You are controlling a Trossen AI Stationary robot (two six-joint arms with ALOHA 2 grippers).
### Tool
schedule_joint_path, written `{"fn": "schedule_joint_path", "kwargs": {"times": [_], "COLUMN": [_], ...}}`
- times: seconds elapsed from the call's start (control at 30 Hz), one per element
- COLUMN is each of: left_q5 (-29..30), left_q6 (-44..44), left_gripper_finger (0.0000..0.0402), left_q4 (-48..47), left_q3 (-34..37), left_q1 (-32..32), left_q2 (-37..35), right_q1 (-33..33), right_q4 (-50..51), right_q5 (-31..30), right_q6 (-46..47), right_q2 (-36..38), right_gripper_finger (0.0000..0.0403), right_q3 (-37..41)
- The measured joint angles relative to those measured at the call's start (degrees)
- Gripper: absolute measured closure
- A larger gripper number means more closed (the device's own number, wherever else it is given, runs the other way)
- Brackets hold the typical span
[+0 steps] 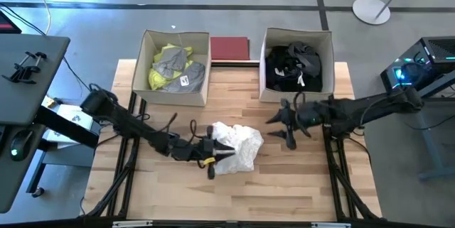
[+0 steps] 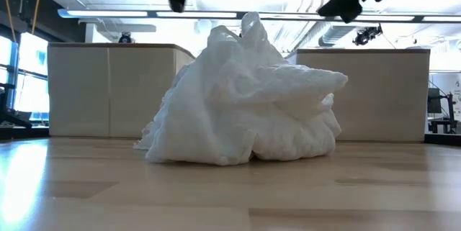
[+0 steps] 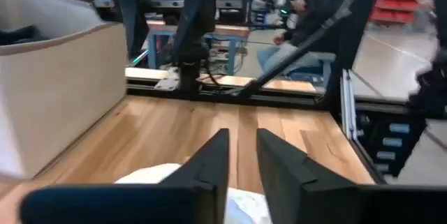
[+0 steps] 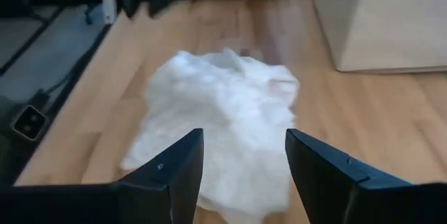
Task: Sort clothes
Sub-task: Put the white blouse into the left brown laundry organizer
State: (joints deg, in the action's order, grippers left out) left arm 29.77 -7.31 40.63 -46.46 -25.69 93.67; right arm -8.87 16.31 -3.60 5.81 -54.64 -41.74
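Your left gripper (image 1: 222,150), fingers nearly together, sits over the white garment's (image 1: 240,146) nine o'clock edge; the right gripper (image 1: 281,125), fingers apart, waits at its two o'clock.

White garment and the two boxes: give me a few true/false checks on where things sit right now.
1. The white garment lies on the table, outside both boxes. True.
2. The left box holds black clothes. False: it holds neon yellow and grey ones; the black clothes are in the right box.
3. The right gripper has its fingers open. True.
4. The dark red board lies inside the right box. False: it lies between the boxes.
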Motion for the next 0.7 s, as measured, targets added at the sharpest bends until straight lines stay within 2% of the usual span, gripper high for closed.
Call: {"fn": "schedule_joint_path", "kwargs": {"times": [0.2,0.3,0.4,0.57,0.7], "left_q5": [-1.5,-1.8,-5.1,-10.8,-10.5], "left_q6": [2.5,-0.6,-7.1,-15.1,-16.7], "left_gripper_finger": [0.0241,0.0187,0.0147,0.0132,0.0165], "left_q4": [3.3,-1.7,-8.7,-16.9,-17.3], "left_q3": [0.0,0.0,0.0,-0.2,-0.5], "left_q1": [4.4,7.0,9.0,10.3,9.9], "left_q2": [4.5,5.7,7.6,13.6,17.8], "right_q1": [-8.1,-10.4,-11.7,-13.2,-14.6], "right_q4": [-9.9,-14.8,-18.2,-19.5,-20.3], "right_q5": [-6.2,-9.0,-10.0,-10.3,-12.5], "right_q6": [3.9,5.4,7.2,10.5,10.8], "right_q2": [-0.1,-0.1,-0.1,-0.1,-0.1], "right_gripper_finger": [0.0208,0.0208,0.0208,0.0208,0.0208], "right_q3": [6.7,9.5,11.5,12.6,12.6]}}
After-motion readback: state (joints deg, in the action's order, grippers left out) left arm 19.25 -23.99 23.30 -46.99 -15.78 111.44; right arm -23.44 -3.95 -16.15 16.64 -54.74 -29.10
